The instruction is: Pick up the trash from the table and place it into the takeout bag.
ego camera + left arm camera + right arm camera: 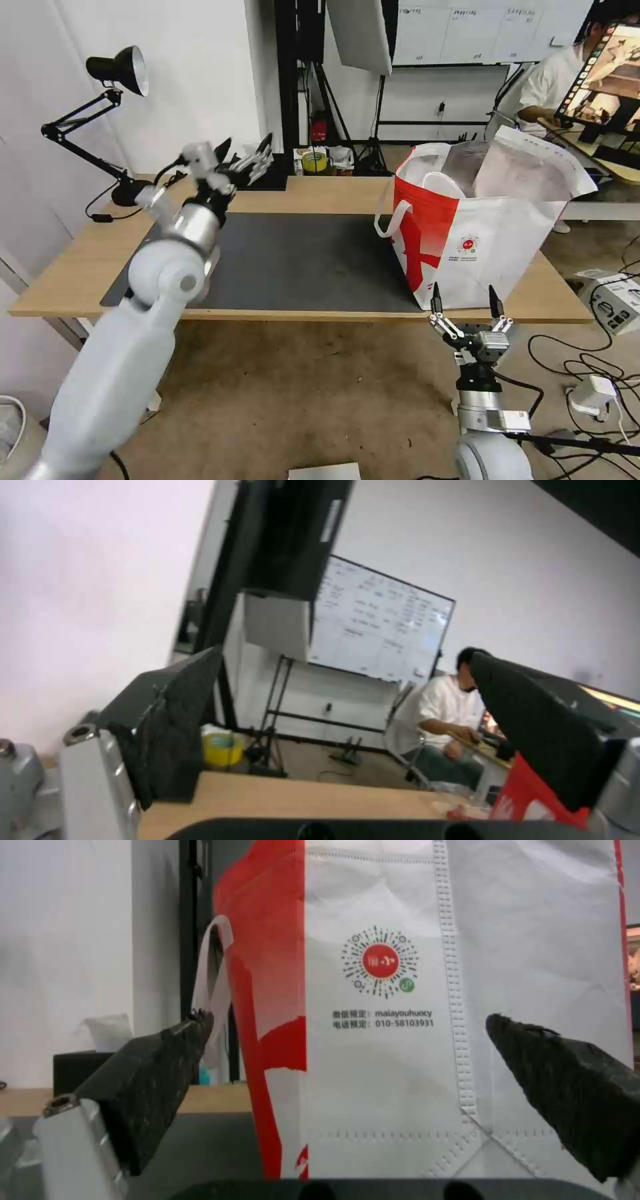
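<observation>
**Both tools empty, bag standing at the tabletop's right end**

We hold our left tool (247, 157) raised over the far left part of the tabletop (320, 193), its fingers spread wide with nothing between them. Our right tool (467, 303) waits low in front of the tabletop's near edge, just before the takeout bag (480, 247), fingers also wide apart and empty.

We judge the main risk to be the bag itself. It is soft fabric standing on its own close to the near right edge, and our right tool sits just beside its front face. A careless lift or forward push there could dent the wall, tip the bag or slide it off the edge. The loop handle (390, 217) hanging on its left side could also snag a finger of a tool passing by.

The bag is white with a large red panel, a small round red logo (380, 962) on the front and silver lining showing at its open mouth, where pale items stick up. The dark mat (300, 260) beside it looks bare; we see no loose trash on it, so the clearing looks largely done.
</observation>
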Motion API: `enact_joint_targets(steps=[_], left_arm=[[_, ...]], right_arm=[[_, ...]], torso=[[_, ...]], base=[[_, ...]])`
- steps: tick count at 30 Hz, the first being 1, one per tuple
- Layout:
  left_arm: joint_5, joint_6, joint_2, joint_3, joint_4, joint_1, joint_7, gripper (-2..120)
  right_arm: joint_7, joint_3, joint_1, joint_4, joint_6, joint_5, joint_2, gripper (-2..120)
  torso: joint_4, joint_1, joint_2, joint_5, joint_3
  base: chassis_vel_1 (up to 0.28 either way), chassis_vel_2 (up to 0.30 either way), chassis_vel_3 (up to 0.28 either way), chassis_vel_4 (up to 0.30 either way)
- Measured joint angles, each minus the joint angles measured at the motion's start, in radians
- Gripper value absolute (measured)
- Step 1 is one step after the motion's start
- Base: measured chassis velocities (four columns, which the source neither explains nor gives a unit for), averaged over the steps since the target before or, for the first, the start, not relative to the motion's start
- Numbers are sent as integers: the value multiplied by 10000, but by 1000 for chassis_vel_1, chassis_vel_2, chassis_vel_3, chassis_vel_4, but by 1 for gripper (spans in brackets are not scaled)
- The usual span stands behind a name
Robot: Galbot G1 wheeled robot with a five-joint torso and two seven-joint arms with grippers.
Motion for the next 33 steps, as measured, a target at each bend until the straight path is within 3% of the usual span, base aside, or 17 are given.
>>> enact_joint_targets(steps=[8,13,22,33], left_arm=[[1093,-899,-706,-1534,-588,2535,828,100],[1640,-1398,-1063,-1749,-634,3280,1056,100],[3195,-3038,-2005,-1871,-258,5041,1726,100],[4488,-4560,-2536,-2112,262,5677,1791,100]], right_arm=[[-9,-138,58,-45,0,-2,-3,100],[-19,-144,31,-53,33,-21,67,100],[-34,39,-41,-100,138,-20,-5,100],[-48,175,22,-337,357,12,-67,100]], torso=[[4,0,0,-3,0],[1,0,1,-2,0],[2,-1,1,0,1],[1,0,0,1,1]], base=[[0,0,0,0],[0,0,0,0],[0,0,0,0],[0,0,0,0]])
